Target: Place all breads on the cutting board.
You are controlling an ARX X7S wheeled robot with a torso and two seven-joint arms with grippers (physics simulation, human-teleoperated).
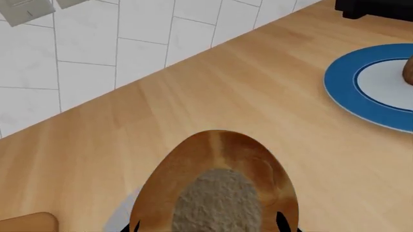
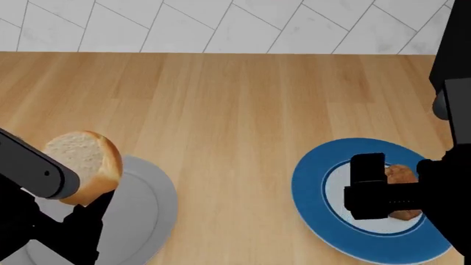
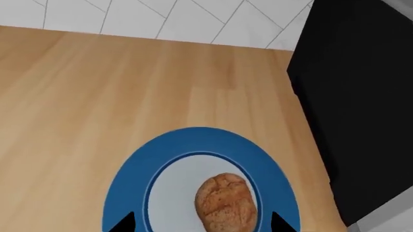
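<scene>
My left gripper [image 1: 206, 227] is shut on the golden-crusted bread [image 1: 216, 188], its pale crumb face towards the camera. In the head view this bread [image 2: 81, 165] is held above the grey plate [image 2: 151, 204]. The darker cracked roll [image 3: 226, 200] lies on the blue-rimmed plate [image 3: 129, 188]. My right gripper [image 3: 203, 224] is open just above it, one fingertip on each side; in the head view this gripper [image 2: 375, 190] partly hides the roll [image 2: 401, 175]. A warm tan slab corner, apparently the cutting board [image 1: 29, 223], shows only in the left wrist view, beside the grey plate.
A light wood countertop [image 2: 235, 110] runs back to a white tiled wall [image 2: 220, 25]. A black appliance [image 3: 361, 96] stands right of the blue-rimmed plate [image 2: 312, 187]. The blue-rimmed plate also shows in the left wrist view [image 1: 342, 82].
</scene>
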